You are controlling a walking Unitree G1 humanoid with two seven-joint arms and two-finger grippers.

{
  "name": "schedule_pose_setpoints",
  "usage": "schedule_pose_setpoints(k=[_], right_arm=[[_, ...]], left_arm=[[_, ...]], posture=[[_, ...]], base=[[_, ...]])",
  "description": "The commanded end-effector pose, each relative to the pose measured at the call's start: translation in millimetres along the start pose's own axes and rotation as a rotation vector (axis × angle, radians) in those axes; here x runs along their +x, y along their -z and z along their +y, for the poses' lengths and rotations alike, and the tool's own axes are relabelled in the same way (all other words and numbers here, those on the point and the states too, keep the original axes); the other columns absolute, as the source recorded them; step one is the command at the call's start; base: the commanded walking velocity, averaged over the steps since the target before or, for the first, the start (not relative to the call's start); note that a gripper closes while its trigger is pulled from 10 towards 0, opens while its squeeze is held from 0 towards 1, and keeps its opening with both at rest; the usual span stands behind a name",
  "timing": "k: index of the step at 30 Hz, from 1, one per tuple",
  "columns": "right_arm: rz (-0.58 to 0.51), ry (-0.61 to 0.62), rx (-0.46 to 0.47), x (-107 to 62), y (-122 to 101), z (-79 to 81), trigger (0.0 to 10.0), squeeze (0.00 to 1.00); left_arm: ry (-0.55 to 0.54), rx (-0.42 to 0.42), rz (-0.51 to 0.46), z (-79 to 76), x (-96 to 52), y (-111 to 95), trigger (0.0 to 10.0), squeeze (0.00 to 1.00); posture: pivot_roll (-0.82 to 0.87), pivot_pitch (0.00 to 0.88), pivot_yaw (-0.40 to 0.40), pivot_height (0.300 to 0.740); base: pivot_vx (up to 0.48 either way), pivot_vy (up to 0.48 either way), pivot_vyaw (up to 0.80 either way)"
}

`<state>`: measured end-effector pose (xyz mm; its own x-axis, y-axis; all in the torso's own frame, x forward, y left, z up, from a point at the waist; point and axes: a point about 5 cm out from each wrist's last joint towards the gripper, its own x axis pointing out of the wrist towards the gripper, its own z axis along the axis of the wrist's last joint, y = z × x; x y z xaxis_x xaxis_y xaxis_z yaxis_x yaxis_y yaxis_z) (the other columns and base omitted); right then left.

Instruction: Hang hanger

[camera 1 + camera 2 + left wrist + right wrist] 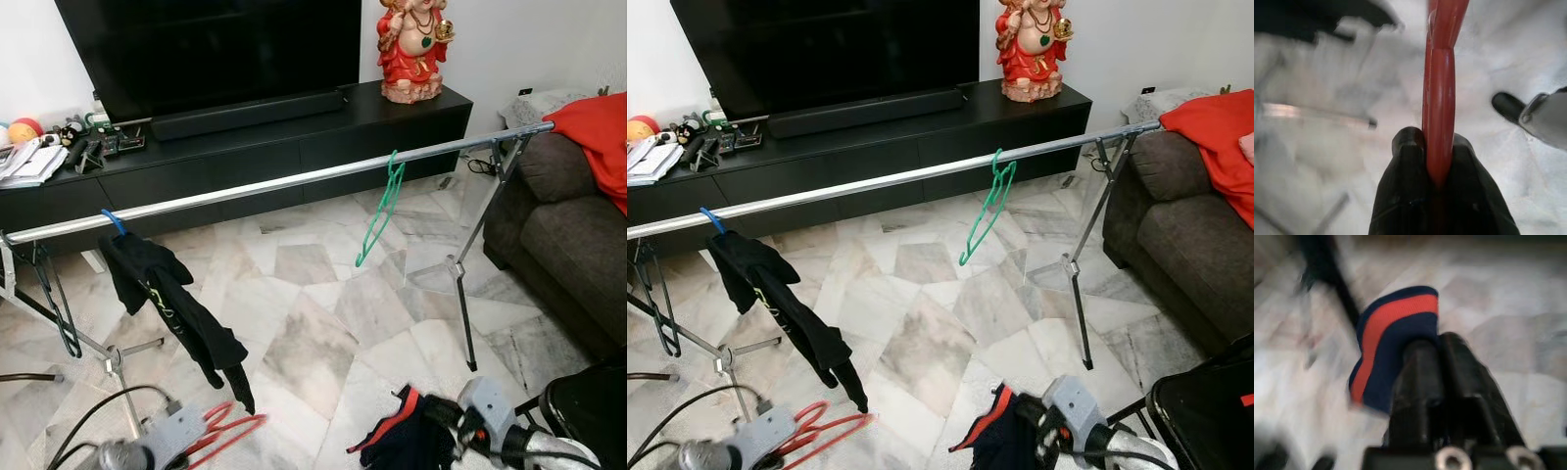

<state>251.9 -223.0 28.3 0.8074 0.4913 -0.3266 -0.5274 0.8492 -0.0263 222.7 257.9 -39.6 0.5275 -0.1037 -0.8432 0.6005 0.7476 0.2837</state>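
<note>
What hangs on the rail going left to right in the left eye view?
Black hanger → black garment on a blue hanger → green hanger.

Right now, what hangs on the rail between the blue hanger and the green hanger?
Nothing: in the left eye view the rail is bare between blue hanger and green hanger.

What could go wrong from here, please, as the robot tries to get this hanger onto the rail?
1. The left gripper pinches the red hanger by one thin bar, so it might twist or slip when lifted.
2. The right gripper is shut on the navy and red garment, which hangs low and could drag along the floor.
3. The rail already carries a green hanger and a black garment; a careless approach may knock them.
</note>
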Motion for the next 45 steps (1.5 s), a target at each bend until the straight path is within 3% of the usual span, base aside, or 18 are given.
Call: schedule_pose_setpoints(k=[1,2,3,4,5,7,10,11,12,14,16,19,23,31,38,45], right_arm=[[-0.111,0.136,0.087,4.0,-16,-7.5,0.0,0.00],[-0.111,0.136,0.087,4.0,-16,-7.5,0.0,0.00],[-0.156,0.250,0.191,6.7,-16,-7.8,0.0,0.00],[-0.158,0.347,0.263,7.4,-13,-9.4,0.0,0.00],[-0.158,0.347,0.263,7.4,-13,-9.4,0.0,0.00],[-0.180,0.463,0.358,8.7,-9,-6.6,0.0,0.00],[-0.215,0.518,0.412,10.6,-12,-1.9,0.0,0.00],[-0.229,0.541,0.439,12.7,-15,1.7,7.7,0.00],[-0.231,0.536,0.431,14.1,-17,3.8,10.0,0.00],[-0.230,0.534,0.427,14.9,-19,5.3,10.0,0.00],[-0.239,0.530,0.418,19.5,-22,9.7,10.0,0.00],[-0.246,0.534,0.388,21.5,-26,9.6,10.0,0.00],[-0.260,0.550,0.279,21.6,-36,10.1,10.0,0.00],[-0.248,0.547,0.263,17.3,-33,8.8,10.0,0.00],[-0.249,0.562,0.253,15.9,-33,5.1,10.0,0.00],[-0.264,0.561,0.224,18.9,-43,-0.9,10.0,0.00]], left_arm=[[-0.030,-0.128,0.058,-11.3,1.3,16,5.9,0.00],[-0.030,-0.128,0.058,-11.3,1.3,16,5.9,0.00],[-0.055,-0.208,0.093,-23.9,3.4,25,10.0,0.00],[-0.069,-0.261,0.117,-32.3,4.5,31,10.0,0.00],[-0.069,-0.261,0.117,-32.3,4.5,31,10.0,0.00],[-0.085,-0.355,0.158,-48.7,6.1,40,10.0,0.00],[-0.110,-0.415,0.197,-59.5,6.5,46,10.0,0.00],[-0.124,-0.443,0.211,-64.1,6.8,48,10.0,0.00],[-0.136,-0.461,0.212,-65.1,6.9,48,10.0,0.00],[-0.146,-0.474,0.214,-65.8,7.1,48,10.0,0.00],[-0.175,-0.557,0.207,-71.9,9.6,44,10.0,0.00],[-0.192,-0.558,0.195,-73.4,11.7,39,10.0,0.00],[-0.211,-0.565,0.193,-73.3,13.5,34,10.0,0.00],[-0.212,-0.594,0.178,-78.9,16.2,28,10.0,0.00],[-0.182,-0.566,0.203,-95.5,17.2,30,10.0,0.00],[-0.185,-0.577,0.196,-96.0,18.8,25,10.0,0.00]], posture=[[-0.06,0.042,0.069,0.740],[-0.06,0.042,0.069,0.740],[-0.05,0.036,0.067,0.740],[-0.05,0.025,0.069,0.740],[-0.05,0.025,0.069,0.740],[-0.05,0.008,0.071,0.740],[-0.05,0.000,0.071,0.740],[-0.06,0.000,0.068,0.740],[-0.06,0.000,0.066,0.740],[-0.06,0.000,0.065,0.740],[-0.05,0.000,0.064,0.740],[-0.06,0.000,0.066,0.740],[-0.07,0.000,0.070,0.740],[-0.07,0.000,0.055,0.740],[-0.07,0.000,0.047,0.740],[-0.07,0.000,0.040,0.740]], base=[[0.000,0.000,0.00],[0.000,0.000,0.00],[0.000,0.000,0.00],[0.000,0.000,0.00],[0.000,0.000,0.00],[0.000,0.000,0.00],[0.000,0.000,0.00],[0.000,0.000,0.00],[0.000,0.000,0.00],[0.000,0.000,0.00],[0.000,0.000,0.00],[0.000,0.000,0.00],[0.000,0.000,0.53],[0.000,0.000,0.74],[0.000,0.000,0.76],[0.000,0.000,0.76]])
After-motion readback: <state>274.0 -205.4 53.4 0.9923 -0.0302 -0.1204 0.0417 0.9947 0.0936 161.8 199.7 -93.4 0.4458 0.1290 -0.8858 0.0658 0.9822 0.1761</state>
